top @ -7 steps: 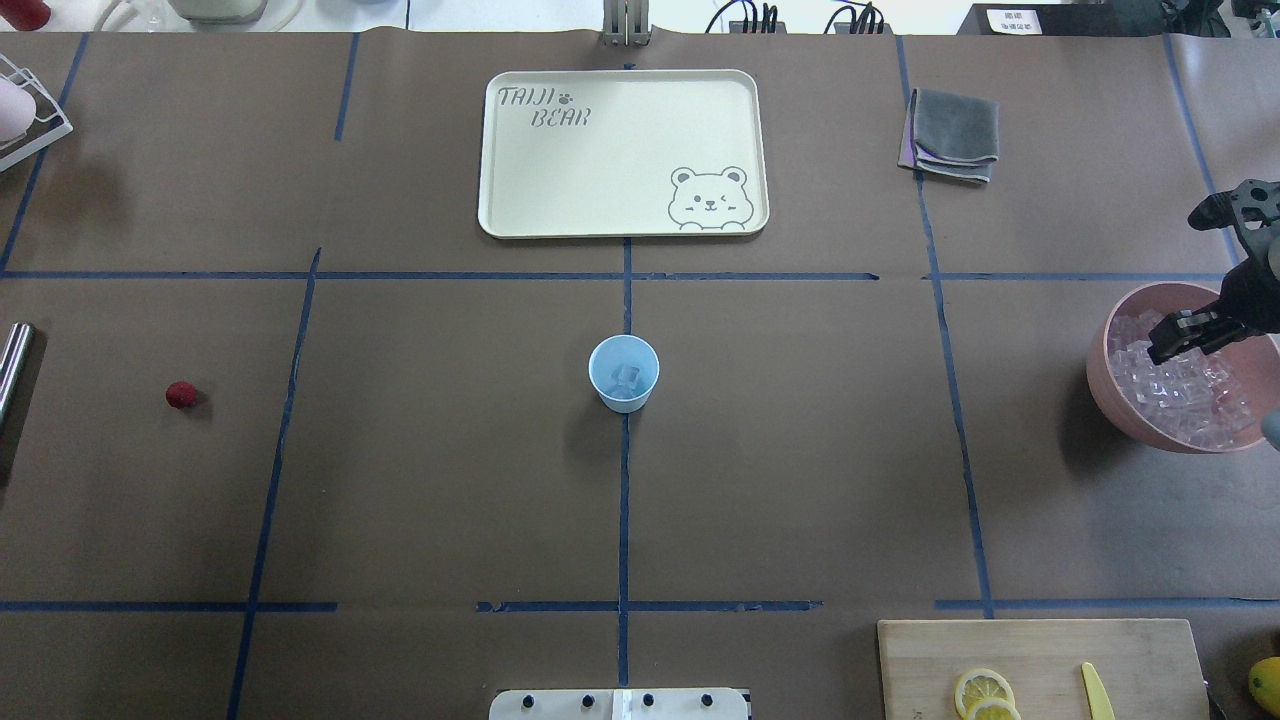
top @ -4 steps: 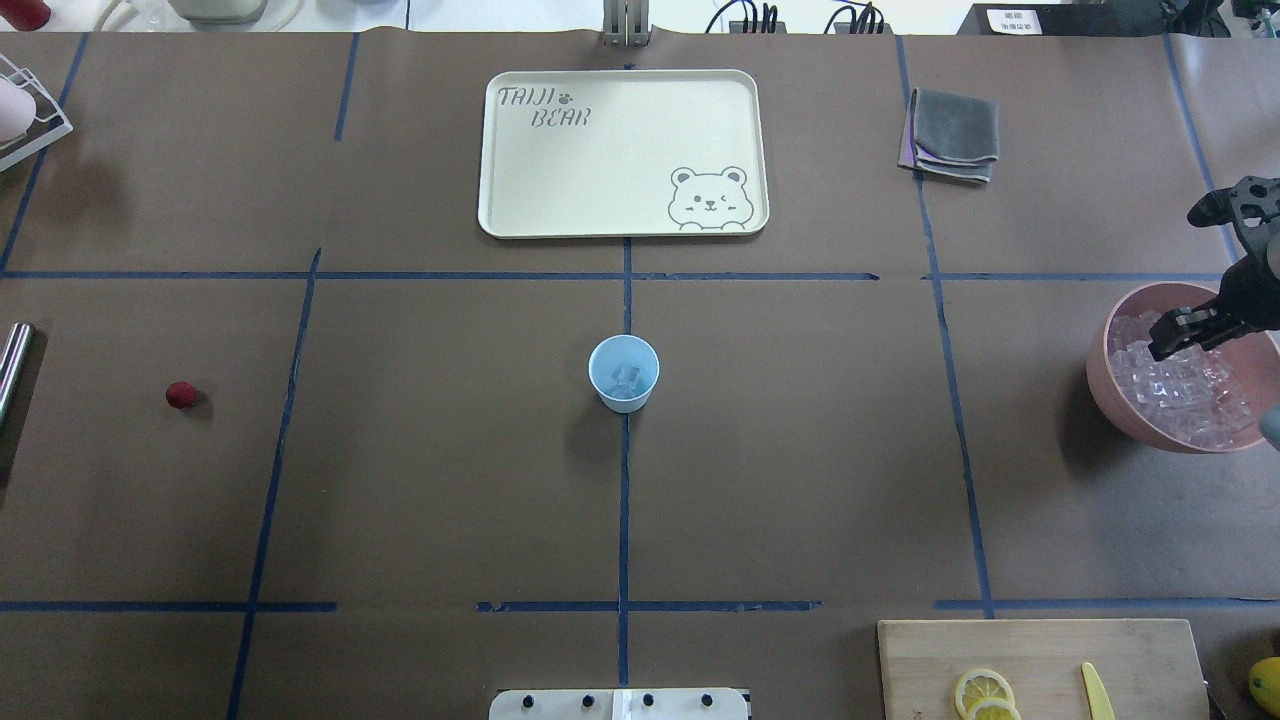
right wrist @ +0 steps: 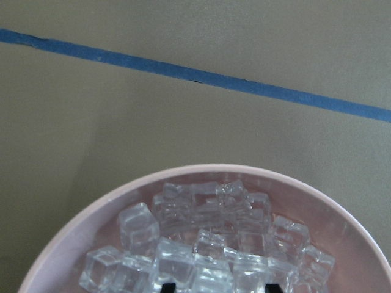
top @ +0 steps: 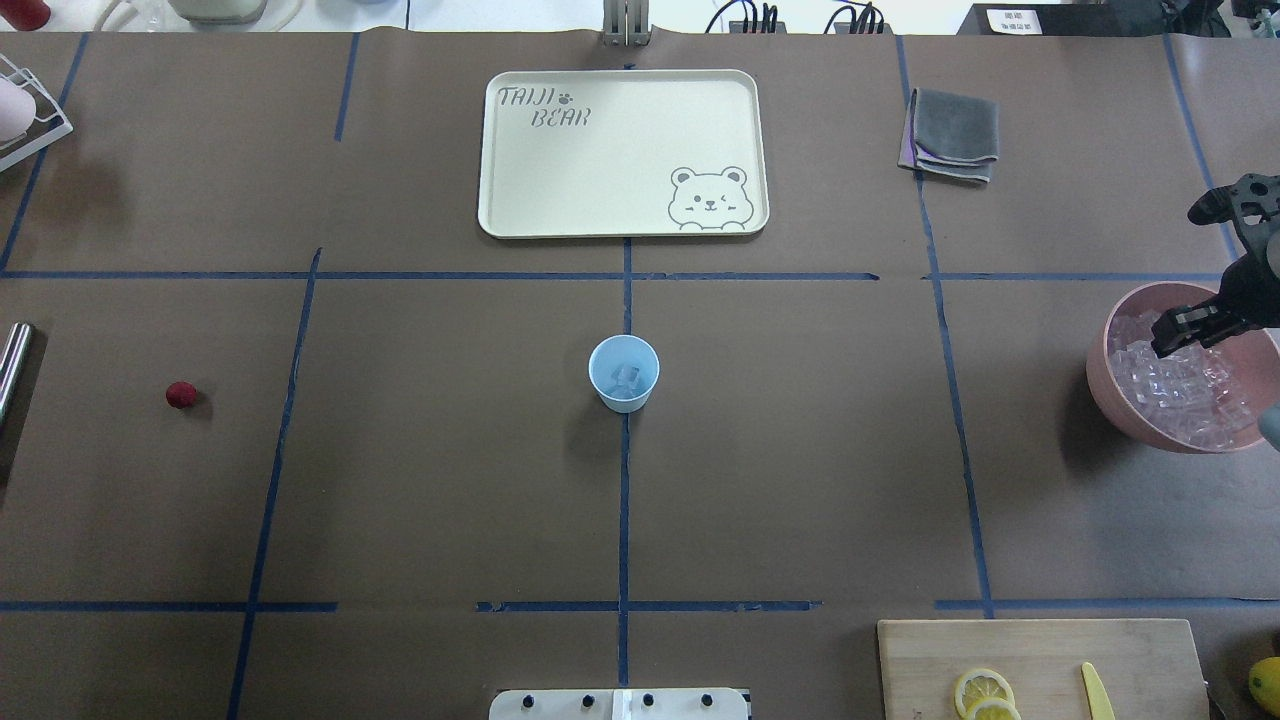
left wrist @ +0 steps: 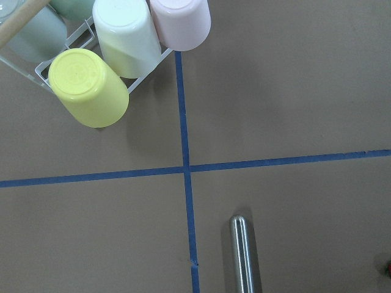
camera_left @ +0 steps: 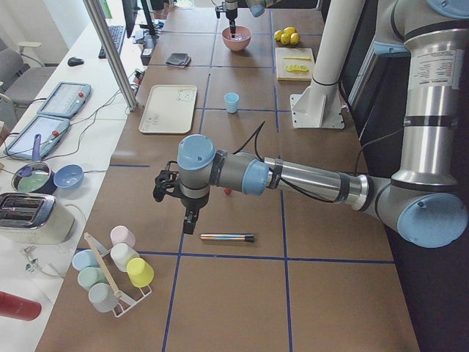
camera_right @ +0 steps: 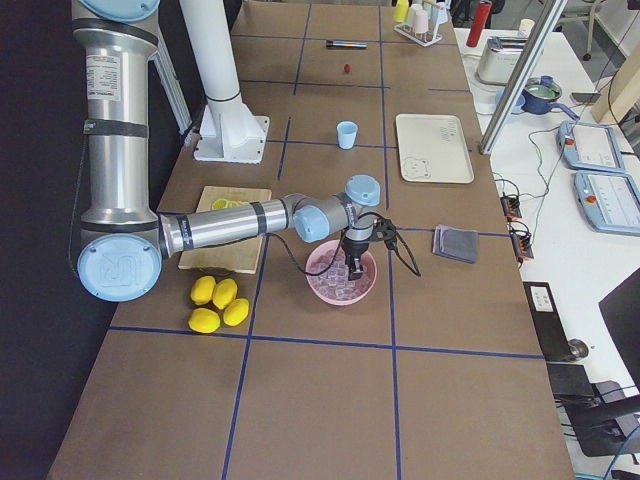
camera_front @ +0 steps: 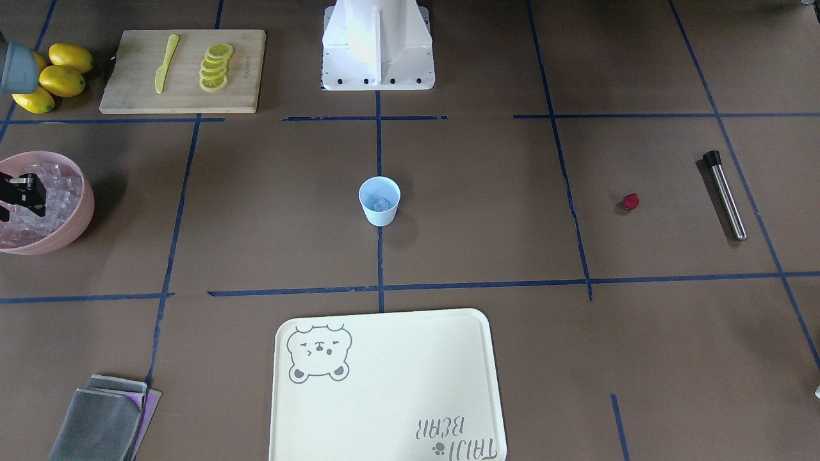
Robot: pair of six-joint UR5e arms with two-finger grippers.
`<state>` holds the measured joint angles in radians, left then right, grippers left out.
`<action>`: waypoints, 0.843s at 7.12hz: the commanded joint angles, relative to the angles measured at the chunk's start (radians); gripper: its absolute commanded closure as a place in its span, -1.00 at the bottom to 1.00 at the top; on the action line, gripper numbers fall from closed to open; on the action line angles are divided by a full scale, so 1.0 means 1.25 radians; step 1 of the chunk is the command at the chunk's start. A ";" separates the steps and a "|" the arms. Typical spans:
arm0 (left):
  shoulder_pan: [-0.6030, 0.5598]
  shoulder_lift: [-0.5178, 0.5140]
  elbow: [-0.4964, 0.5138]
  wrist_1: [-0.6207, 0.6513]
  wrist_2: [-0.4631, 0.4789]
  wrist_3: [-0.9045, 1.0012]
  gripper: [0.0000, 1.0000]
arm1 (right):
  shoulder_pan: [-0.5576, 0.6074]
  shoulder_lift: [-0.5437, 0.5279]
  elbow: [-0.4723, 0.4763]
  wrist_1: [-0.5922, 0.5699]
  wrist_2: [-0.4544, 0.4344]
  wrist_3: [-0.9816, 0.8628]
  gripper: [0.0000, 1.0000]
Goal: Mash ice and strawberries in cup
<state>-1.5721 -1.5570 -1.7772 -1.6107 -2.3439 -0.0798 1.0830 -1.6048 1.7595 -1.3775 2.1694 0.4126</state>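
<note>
The pale blue cup stands upright at the table's middle, also in the front view, with one clear ice cube inside. The small red strawberry lies alone on the table far to its left. My right gripper hangs over the pink bowl of ice cubes; its fingertips stand apart just above the ice, open and empty. My left gripper shows only in the left side view, above a metal muddler; I cannot tell whether it is open.
The muddler lies right of the strawberry in the front view. A cream bear tray and a grey cloth lie at the far side. A cutting board with lemon slices, lemons and a cup rack are nearby.
My right gripper has shifted slightly toward the far side of the pink bowl. The cup, the ice cube in it and the strawberry have not moved.
</note>
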 commanded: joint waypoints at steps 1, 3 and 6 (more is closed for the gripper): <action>0.000 0.000 -0.001 0.000 0.000 0.000 -1.00 | 0.000 -0.002 0.001 0.000 -0.002 0.000 0.40; 0.000 0.000 -0.001 0.001 0.000 0.000 -1.00 | -0.001 -0.001 0.006 0.002 -0.008 0.001 1.00; 0.000 0.000 -0.004 0.004 -0.001 -0.001 -1.00 | 0.016 -0.017 0.052 -0.006 -0.005 -0.001 1.00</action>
<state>-1.5713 -1.5575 -1.7798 -1.6078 -2.3452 -0.0808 1.0890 -1.6141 1.7923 -1.3786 2.1618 0.4128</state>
